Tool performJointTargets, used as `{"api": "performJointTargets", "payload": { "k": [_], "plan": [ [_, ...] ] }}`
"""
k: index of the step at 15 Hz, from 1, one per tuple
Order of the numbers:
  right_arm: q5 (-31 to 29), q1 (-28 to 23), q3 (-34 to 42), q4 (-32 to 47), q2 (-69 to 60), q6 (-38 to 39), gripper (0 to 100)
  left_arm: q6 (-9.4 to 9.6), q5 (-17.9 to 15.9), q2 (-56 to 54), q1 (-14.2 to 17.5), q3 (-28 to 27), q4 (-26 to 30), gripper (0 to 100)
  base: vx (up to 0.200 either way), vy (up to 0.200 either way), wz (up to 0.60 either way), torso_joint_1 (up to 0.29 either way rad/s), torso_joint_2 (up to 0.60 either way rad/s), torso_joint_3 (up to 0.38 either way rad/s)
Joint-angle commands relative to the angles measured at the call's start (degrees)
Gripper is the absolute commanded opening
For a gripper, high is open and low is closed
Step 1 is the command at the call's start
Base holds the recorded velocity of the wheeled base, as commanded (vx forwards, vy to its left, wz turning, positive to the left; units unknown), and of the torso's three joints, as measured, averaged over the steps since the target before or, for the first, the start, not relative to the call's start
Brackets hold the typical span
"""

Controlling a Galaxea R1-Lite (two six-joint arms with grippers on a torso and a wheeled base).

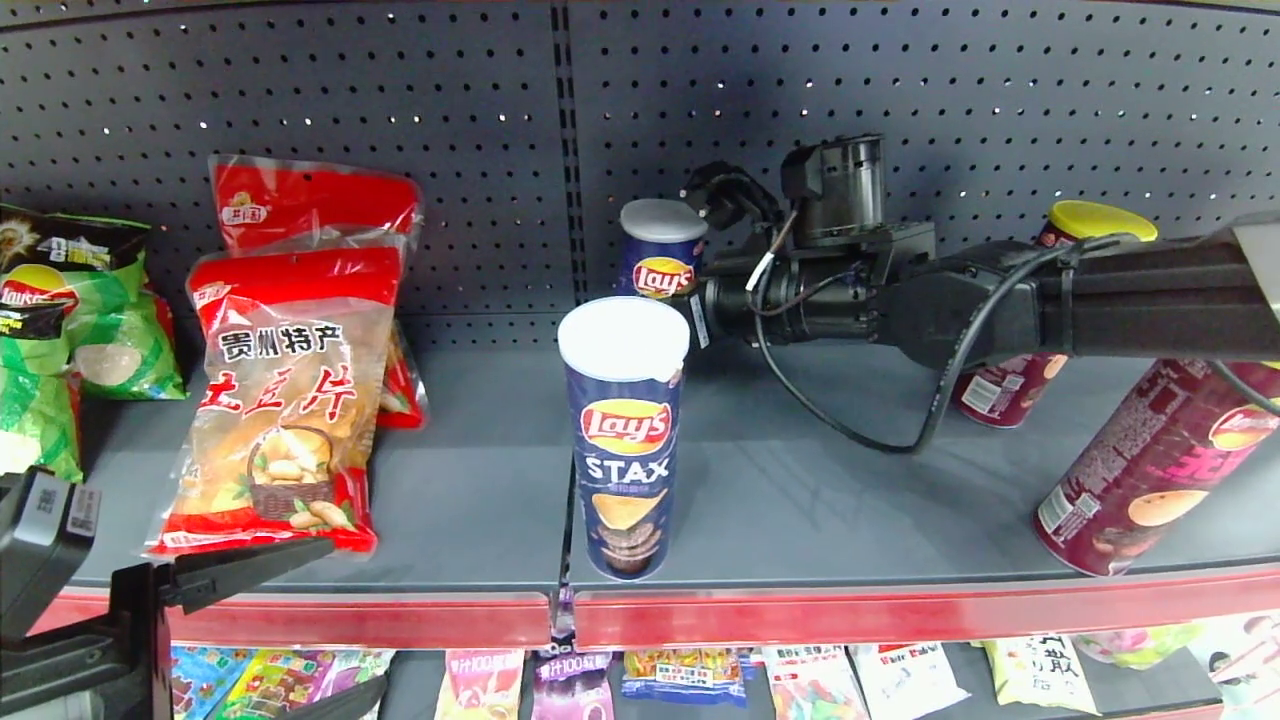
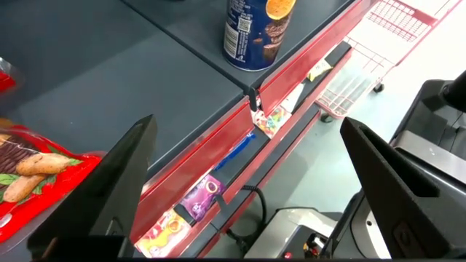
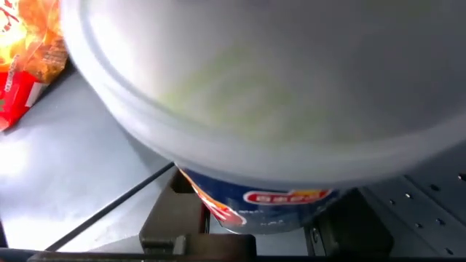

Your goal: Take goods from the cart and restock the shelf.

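Note:
Two blue chip cans stand on the grey shelf (image 1: 800,500). The front can (image 1: 625,440) is near the shelf's red edge, also seen as the front can (image 2: 255,33). The back can (image 1: 660,250) stands by the pegboard wall. My right arm comes in from the right, and my right gripper (image 1: 692,300) is opening beside the back can (image 3: 277,196), whose white lid (image 3: 255,80) looms close. My left gripper (image 1: 355,615) hangs low in front of the shelf edge, open and empty, its fingers (image 2: 109,189) spread wide.
Red bags of potato slices (image 1: 285,400) lean left of the cans, green bags (image 1: 60,330) farther left. Two maroon cans (image 1: 1150,470) tilt at the right, one with a yellow lid (image 1: 1100,220). Packets fill the lower shelf (image 1: 700,675). A wire cart (image 2: 364,80) stands on the floor.

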Motion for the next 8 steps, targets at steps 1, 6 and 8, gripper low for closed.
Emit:
{"api": "performJointTargets", "payload": {
  "k": [1,6,8],
  "plan": [
    [0.0,0.5,0.6,0.2,-0.5,0.0,100,0.01,0.0,0.2,0.0,-0.1,0.0,100,0.0,0.0,0.0,0.0,0.0,0.0],
    [-0.6,1.3,6.4,0.1,-3.9,0.5,100,0.01,0.0,0.4,0.0,-0.1,0.0,100,0.0,0.0,0.0,0.0,0.0,0.0],
    [-2.1,1.7,11.9,0.0,-8.1,0.6,100,0.01,0.0,1.3,0.0,-0.1,0.0,100,0.0,0.0,0.0,0.0,0.0,0.0]
  ]
}}
